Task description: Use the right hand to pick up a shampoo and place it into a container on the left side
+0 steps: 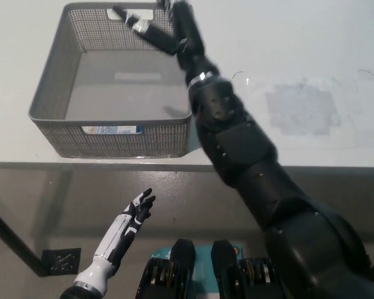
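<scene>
In the head view, the black right hand [165, 28] sits at the top of the frame, over the far rim of the grey basket [53, 71], with its fingers spread apart and holding nothing. The shampoo [112, 130] is inside the basket, lying low against the near wall in the lower part of the basket, so it shows only as a white and blue strip through the handle slot. The drop appears done, and the step in hand seems to be getting the arm out cleanly. To do that well, the hand should stay clear of the mesh rim as it swings toward the right of the frame, because the forearm crosses the basket's right wall and a sideways pull lower down could catch the rim and drag the light basket across the white table [299, 43]. Keeping the fingers spread avoids snagging the perforated wall. The white left hand [134, 215] rests at the lower left of the frame, below the table edge, fingers apart and empty, well away from the work. The shampoo itself is mostly hidden; what shows is a pale label with blue print lying sideways, suggesting the bottle lies flat rather than upright, though its full shape cannot be made out.
</scene>
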`<state>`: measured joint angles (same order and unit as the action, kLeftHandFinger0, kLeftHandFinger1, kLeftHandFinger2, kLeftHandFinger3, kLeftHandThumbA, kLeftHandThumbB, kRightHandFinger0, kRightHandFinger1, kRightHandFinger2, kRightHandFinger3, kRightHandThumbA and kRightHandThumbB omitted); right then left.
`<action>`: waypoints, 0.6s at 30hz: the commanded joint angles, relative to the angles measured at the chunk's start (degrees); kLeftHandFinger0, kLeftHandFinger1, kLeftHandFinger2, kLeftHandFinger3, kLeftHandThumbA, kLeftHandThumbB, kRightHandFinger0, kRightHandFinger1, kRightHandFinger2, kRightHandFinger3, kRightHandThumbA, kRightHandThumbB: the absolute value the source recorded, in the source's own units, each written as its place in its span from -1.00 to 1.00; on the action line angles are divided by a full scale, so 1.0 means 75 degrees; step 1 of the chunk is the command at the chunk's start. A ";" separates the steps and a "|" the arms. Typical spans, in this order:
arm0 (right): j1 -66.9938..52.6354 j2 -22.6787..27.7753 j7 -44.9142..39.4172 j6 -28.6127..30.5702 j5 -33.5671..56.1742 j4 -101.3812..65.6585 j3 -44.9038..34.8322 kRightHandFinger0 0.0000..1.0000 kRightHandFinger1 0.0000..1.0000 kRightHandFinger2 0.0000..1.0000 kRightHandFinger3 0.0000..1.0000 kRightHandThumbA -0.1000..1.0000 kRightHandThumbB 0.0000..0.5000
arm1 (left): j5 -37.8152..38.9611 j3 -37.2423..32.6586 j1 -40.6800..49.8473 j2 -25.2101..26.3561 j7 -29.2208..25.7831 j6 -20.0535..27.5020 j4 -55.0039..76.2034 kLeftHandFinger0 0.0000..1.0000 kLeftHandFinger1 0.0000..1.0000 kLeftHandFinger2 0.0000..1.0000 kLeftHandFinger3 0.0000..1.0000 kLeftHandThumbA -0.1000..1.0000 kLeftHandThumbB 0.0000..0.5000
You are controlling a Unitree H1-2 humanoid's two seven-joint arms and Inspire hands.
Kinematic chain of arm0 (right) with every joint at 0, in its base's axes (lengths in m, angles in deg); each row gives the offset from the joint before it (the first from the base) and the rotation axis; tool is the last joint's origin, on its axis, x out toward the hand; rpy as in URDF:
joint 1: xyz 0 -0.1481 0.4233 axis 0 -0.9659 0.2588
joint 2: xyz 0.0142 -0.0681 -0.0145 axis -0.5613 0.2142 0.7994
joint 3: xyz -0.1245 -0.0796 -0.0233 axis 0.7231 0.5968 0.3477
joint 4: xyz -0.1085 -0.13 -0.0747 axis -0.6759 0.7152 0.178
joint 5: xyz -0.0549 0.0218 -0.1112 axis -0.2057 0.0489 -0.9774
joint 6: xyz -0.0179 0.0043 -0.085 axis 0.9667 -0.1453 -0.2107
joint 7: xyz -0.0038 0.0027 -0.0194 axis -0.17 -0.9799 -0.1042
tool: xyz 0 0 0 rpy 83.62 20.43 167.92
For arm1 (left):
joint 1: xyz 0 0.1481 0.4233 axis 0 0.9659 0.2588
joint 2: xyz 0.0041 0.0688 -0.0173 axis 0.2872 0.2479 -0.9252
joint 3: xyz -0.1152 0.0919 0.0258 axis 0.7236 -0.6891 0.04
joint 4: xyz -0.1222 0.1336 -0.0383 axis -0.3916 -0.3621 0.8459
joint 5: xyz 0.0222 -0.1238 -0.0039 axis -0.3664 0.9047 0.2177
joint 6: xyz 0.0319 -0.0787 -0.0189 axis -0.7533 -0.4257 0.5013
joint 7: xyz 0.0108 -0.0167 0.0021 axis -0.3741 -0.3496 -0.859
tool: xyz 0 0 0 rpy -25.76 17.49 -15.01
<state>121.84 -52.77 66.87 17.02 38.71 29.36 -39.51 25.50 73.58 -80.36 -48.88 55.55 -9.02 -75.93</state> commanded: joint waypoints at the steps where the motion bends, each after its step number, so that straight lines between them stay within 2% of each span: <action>1: -0.0366 0.0583 -0.0462 -0.0544 0.0122 -0.3047 -0.0179 1.00 1.00 1.00 1.00 1.00 0.75 | -0.0051 -0.0047 -0.0286 0.0151 0.0155 0.0170 0.0065 1.00 1.00 1.00 1.00 0.98 -0.45; 3: -0.0844 0.0822 -0.0628 -0.0919 0.0416 -0.4298 -0.0296 1.00 1.00 1.00 1.00 1.00 0.62 | -0.0135 -0.0076 -0.0305 0.0187 0.0144 0.0292 0.0032 1.00 1.00 1.00 1.00 1.00 -0.48; 6: -0.1631 0.1140 -0.0768 -0.1392 0.0844 -0.5848 -0.0446 1.00 1.00 1.00 1.00 0.95 0.61 | -0.0011 -0.0034 -0.0280 0.0222 0.0212 0.0254 0.0064 1.00 1.00 1.00 1.00 1.00 -0.44; 8: -0.2385 0.1416 -0.0854 -0.1557 0.1034 -0.6922 -0.0514 1.00 1.00 1.00 1.00 0.97 0.45 | -0.0095 -0.0064 -0.0260 0.0265 0.0209 0.0329 0.0080 1.00 1.00 1.00 1.00 1.00 -0.50; 9: -0.2622 0.1503 -0.0907 -0.1656 0.1164 -0.7237 -0.0535 1.00 1.00 1.00 1.00 0.97 0.48 | -0.0119 -0.0059 -0.0278 0.0270 0.0188 0.0351 0.0065 1.00 1.00 1.00 1.00 1.00 -0.52; 10: -0.2715 0.1534 -0.0927 -0.1703 0.1218 -0.7364 -0.0541 1.00 1.00 1.00 1.00 1.00 0.65 | -0.0126 -0.0055 -0.0287 0.0275 0.0182 0.0358 0.0060 1.00 1.00 1.00 1.00 1.00 -0.52; 11: -0.3246 0.1658 -0.0950 -0.1725 0.1320 -0.7804 -0.0580 1.00 1.00 1.00 1.00 0.96 0.46 | -0.0140 -0.0051 -0.0256 0.0270 0.0163 0.0323 0.0095 1.00 1.00 1.00 1.00 1.00 -0.51; 13: -0.3783 0.1790 -0.1005 -0.1641 0.1419 -0.8163 -0.0576 1.00 1.00 1.00 1.00 0.95 0.42 | -0.0177 -0.0052 -0.0275 0.0291 0.0152 0.0338 0.0090 1.00 1.00 1.00 1.00 1.00 -0.54; 15: -0.4481 0.1949 -0.1083 -0.1367 0.1448 -0.8374 -0.0547 1.00 1.00 1.00 1.00 0.95 0.27 | -0.0132 -0.0032 -0.0288 0.0283 0.0159 0.0316 0.0100 1.00 1.00 1.00 1.00 1.00 -0.56; 17: -0.5055 0.2008 -0.1067 -0.1310 0.1455 -0.8538 -0.0534 1.00 1.00 1.00 1.00 0.94 0.26 | -0.0100 -0.0018 -0.0272 0.0294 0.0173 0.0314 0.0134 1.00 1.00 1.00 1.00 1.00 -0.58; 18: -0.5417 0.2085 -0.1152 -0.1229 0.1570 -0.8539 -0.0519 1.00 1.00 1.00 1.00 0.88 0.16 | -0.0051 0.0002 -0.0280 0.0285 0.0179 0.0321 0.0138 1.00 1.00 1.00 1.00 1.00 -0.55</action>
<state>94.44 -43.35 64.87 11.91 41.23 -9.38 -41.29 25.50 73.62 -80.28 -48.84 55.53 -9.07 -77.43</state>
